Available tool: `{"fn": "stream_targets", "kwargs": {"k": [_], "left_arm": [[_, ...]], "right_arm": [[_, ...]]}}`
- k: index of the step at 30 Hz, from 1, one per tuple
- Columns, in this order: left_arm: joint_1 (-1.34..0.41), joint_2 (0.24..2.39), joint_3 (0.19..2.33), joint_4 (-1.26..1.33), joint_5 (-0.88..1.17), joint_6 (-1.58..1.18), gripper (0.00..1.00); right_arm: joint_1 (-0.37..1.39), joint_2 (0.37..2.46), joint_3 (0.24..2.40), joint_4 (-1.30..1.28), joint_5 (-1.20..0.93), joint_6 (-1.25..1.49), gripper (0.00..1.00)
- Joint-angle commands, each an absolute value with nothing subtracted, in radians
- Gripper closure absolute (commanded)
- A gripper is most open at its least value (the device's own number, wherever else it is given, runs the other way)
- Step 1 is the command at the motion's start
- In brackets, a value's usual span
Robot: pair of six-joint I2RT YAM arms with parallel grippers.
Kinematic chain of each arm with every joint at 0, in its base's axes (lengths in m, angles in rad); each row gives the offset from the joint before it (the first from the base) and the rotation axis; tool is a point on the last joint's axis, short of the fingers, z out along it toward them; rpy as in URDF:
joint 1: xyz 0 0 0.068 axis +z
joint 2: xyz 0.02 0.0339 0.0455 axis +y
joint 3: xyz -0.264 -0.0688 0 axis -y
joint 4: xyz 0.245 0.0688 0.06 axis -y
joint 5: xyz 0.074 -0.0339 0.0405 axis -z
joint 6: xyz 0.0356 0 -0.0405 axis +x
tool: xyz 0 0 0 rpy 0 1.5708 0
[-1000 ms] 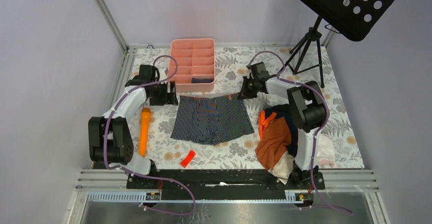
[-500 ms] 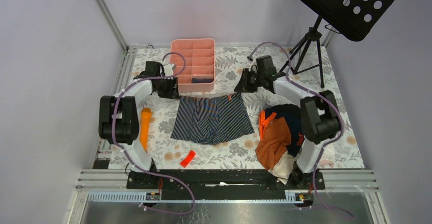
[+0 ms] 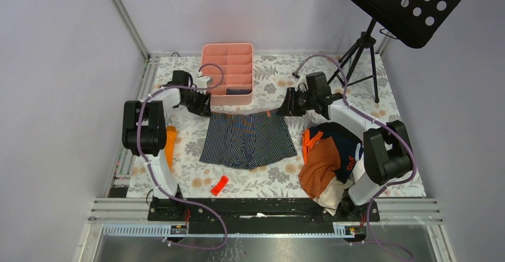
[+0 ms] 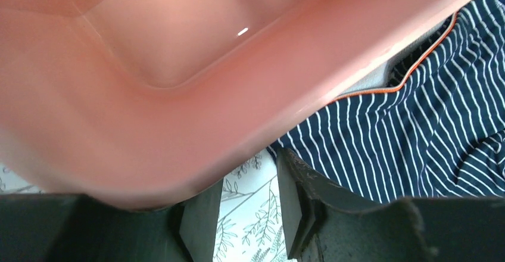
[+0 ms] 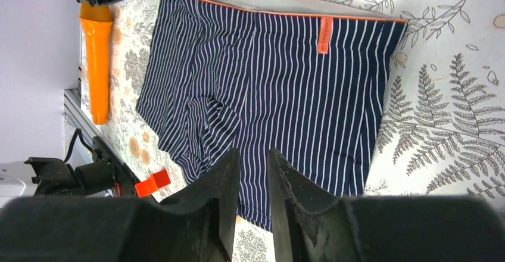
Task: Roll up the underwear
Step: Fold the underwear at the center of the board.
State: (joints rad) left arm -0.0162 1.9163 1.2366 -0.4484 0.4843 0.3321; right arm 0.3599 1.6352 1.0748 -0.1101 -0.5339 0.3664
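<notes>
"Trouble anywhere?"

"Maybe at the far edge. The navy white-striped cloth briefs [image 3: 249,140] lie flat in the middle of the floral-print bench [image 3: 271,83], waistband close to the pink plastic compartment tray [image 4: 178,125]. The left fingers [image 4: 293,205] are spread, empty, right beside that tray's wall; closing there, they might nip or shove it."

"And the right fingers [image 5: 223,196]?"

"Slightly parted, holding nothing, near the other waistband corner. Uneven pinches would likely start a crooked roll."

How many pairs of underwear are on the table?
2: striped briefs flat mid-table; a dark bundle, likely another, in the pink organizer. The clothes pile on the right may hide more.
</notes>
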Motion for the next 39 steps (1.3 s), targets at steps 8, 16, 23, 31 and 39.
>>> {"fn": "stream_targets", "kwargs": {"k": [8,16,23,31,39], "left_arm": [[-0.014,2.011,1.326,-0.507,0.619,0.436,0.71],[-0.014,2.008,1.307,-0.546,0.68,0.451,0.72],[-0.014,1.997,1.303,-0.484,0.645,0.39,0.78],[-0.014,1.979,1.293,-0.485,0.684,0.349,1.0],[-0.014,1.888,1.219,-0.416,0.614,0.25,0.82]], "right_arm": [[0.359,1.58,1.039,-0.118,-0.52,0.324,0.68],[0.36,1.574,1.012,-0.11,-0.515,0.325,0.67],[0.359,1.569,1.008,-0.109,-0.518,0.326,0.67],[0.368,1.575,1.028,-0.125,-0.562,0.275,0.7],[0.381,1.601,1.068,-0.119,-0.588,0.278,0.69]]}}
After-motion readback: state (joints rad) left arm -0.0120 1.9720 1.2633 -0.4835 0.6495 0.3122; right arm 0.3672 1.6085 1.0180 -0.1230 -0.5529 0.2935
